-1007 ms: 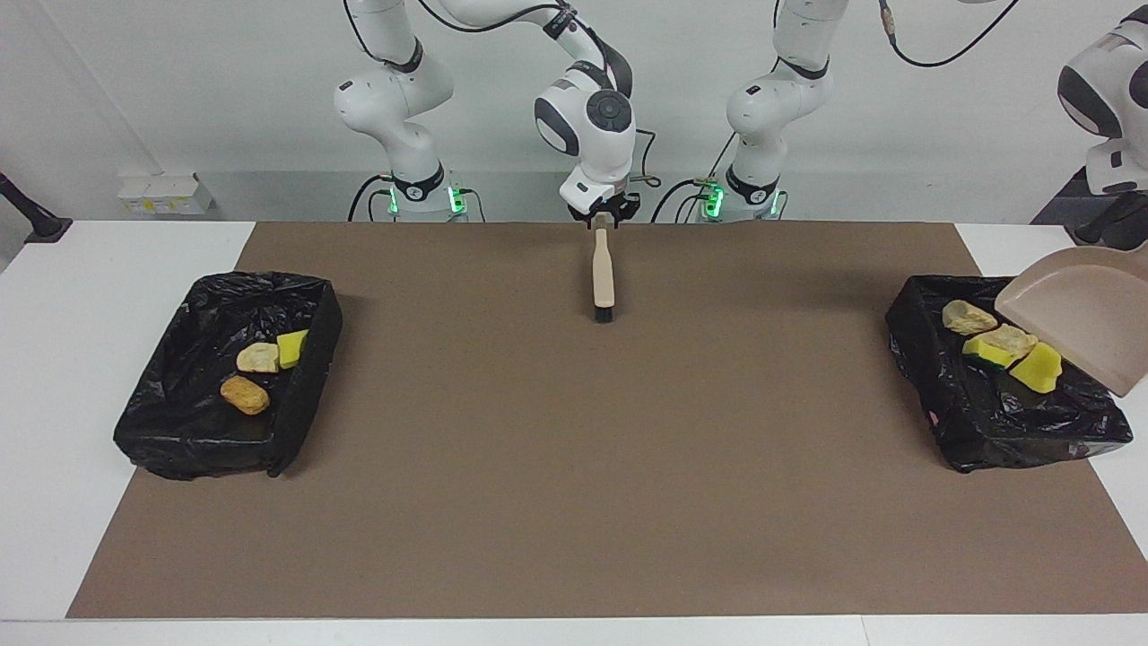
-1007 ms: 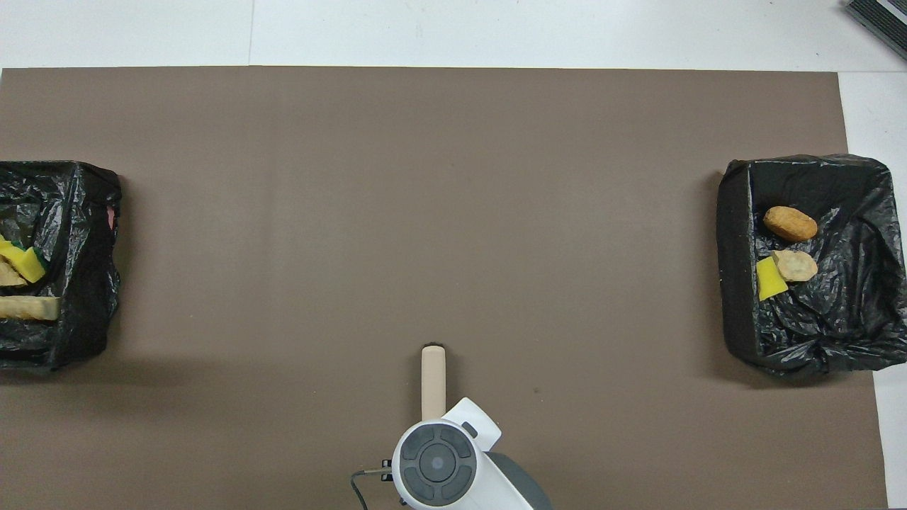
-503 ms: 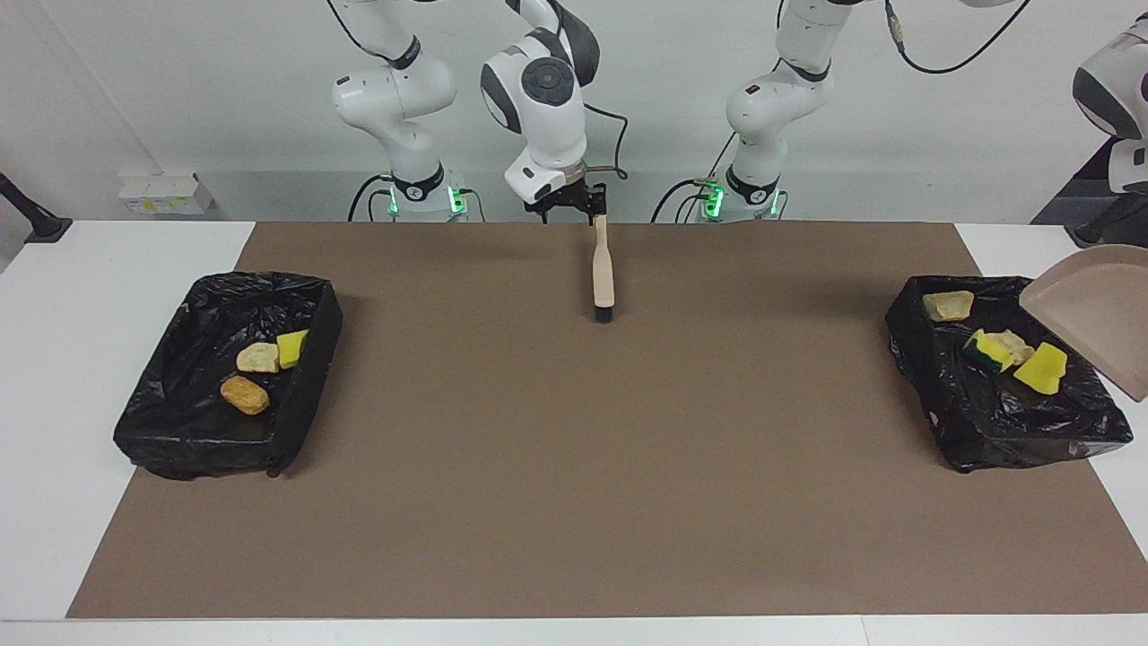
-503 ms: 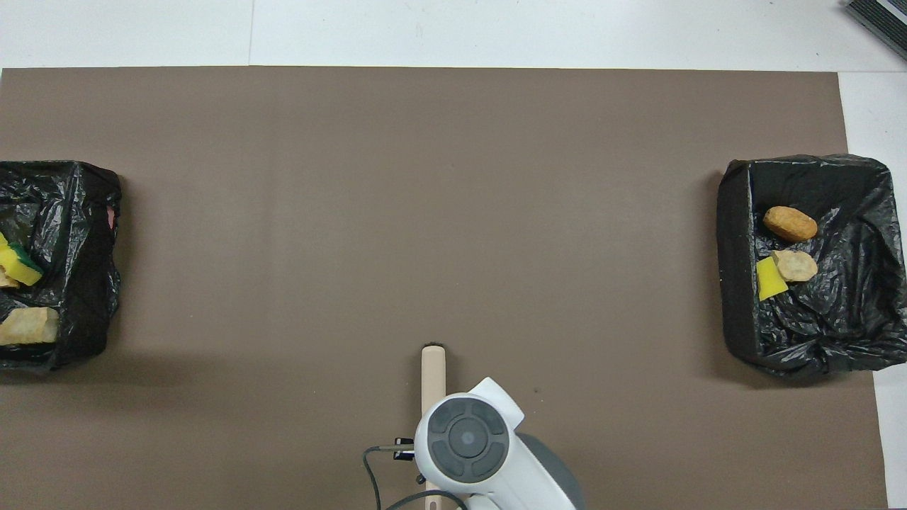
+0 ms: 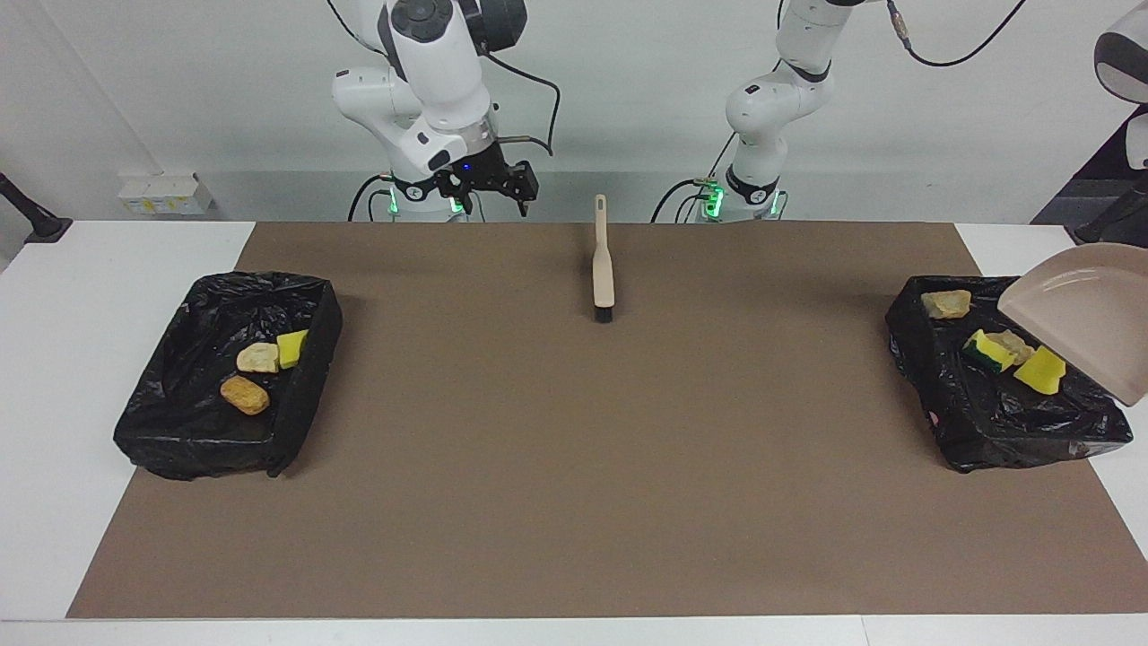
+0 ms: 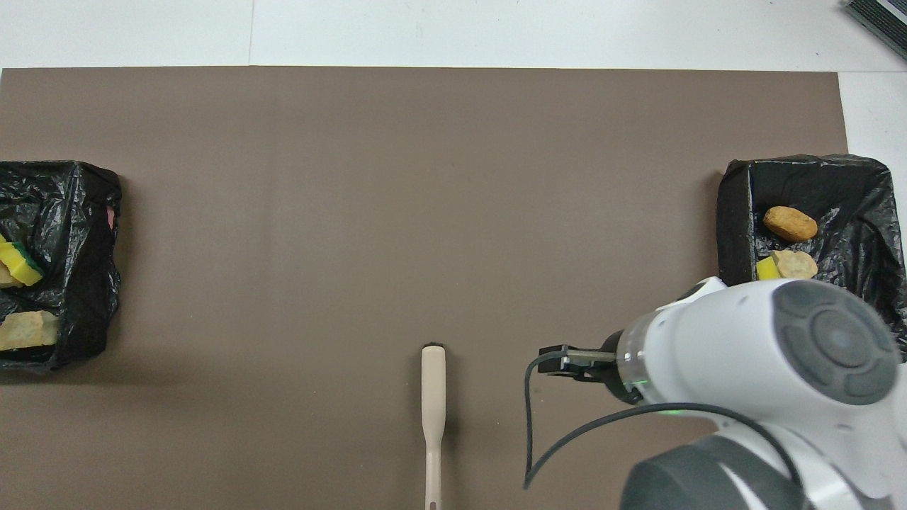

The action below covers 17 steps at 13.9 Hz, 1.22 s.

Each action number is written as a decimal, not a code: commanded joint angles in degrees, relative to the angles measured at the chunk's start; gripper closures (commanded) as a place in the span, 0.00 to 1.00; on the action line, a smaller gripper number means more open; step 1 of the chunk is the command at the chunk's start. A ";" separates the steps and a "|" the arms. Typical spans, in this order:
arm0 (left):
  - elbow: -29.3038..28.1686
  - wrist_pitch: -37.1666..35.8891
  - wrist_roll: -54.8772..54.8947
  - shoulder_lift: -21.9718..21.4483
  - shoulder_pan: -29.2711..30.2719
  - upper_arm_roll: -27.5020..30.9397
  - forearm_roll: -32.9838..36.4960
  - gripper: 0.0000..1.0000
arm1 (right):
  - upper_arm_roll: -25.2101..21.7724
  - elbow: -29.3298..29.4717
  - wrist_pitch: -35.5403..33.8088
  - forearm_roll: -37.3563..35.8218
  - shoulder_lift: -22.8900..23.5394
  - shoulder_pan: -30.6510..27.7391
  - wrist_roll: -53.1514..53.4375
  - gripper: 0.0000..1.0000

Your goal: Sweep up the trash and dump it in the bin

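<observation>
Trash is found in two black-lined bins in the facing view. In the first bin [image 5: 305,296], at the frame's left toward the right arm's end of the table, a tan lump [image 5: 257,358], a yellow chunk [image 5: 291,348] and an orange-brown nugget [image 5: 245,395] are seen. In the second bin [image 5: 924,359], at the frame's right, a tan piece [image 5: 949,304], a yellow-green sponge [image 5: 985,351] touching a tan lump [image 5: 1013,341], and a yellow wedge [image 5: 1040,370] are held. A beige dustpan [image 5: 1081,314] is tilted over that bin's outer edge. A brush [image 5: 603,269] lies alone on the brown mat [image 5: 574,467] at upper centre. The right gripper [image 5: 489,184] is raised at upper left of centre, spread and empty, well apart from the brush. The left gripper is outside the frame.

From overhead, the brush [image 6: 433,397] is shown at bottom centre. The first bin [image 6: 733,212] is placed at the right edge, with the nugget [image 6: 790,223], tan lump [image 6: 795,264] and yellow chunk [image 6: 767,268] inside. The second bin [image 6: 92,212] is cut by the left edge; a sponge [image 6: 20,263] and a tan piece [image 6: 28,329] are visible in it. The lower right is covered by the right arm [image 6: 779,368], to the left of which the gripper's fingers are visible.
</observation>
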 commanded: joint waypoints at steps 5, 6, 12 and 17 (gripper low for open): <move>-5.11 -13.67 -33.17 -5.74 -5.47 -0.68 -21.23 1.00 | 0.43 30.99 -17.11 -13.51 16.84 -5.88 -5.85 0.00; -7.14 -13.76 -37.48 -6.71 -8.89 -0.68 -21.85 1.00 | 0.42 33.21 -17.30 -14.30 17.99 -6.67 -7.53 0.00; -15.41 -6.84 -69.67 -7.34 -26.30 -0.77 -33.62 1.00 | -0.37 34.37 -16.34 -15.99 18.36 -7.73 -9.39 0.00; -19.11 7.75 -92.96 -1.73 -41.51 -0.77 -34.24 1.00 | -0.28 33.58 -14.66 -16.07 18.09 -8.52 -9.47 0.00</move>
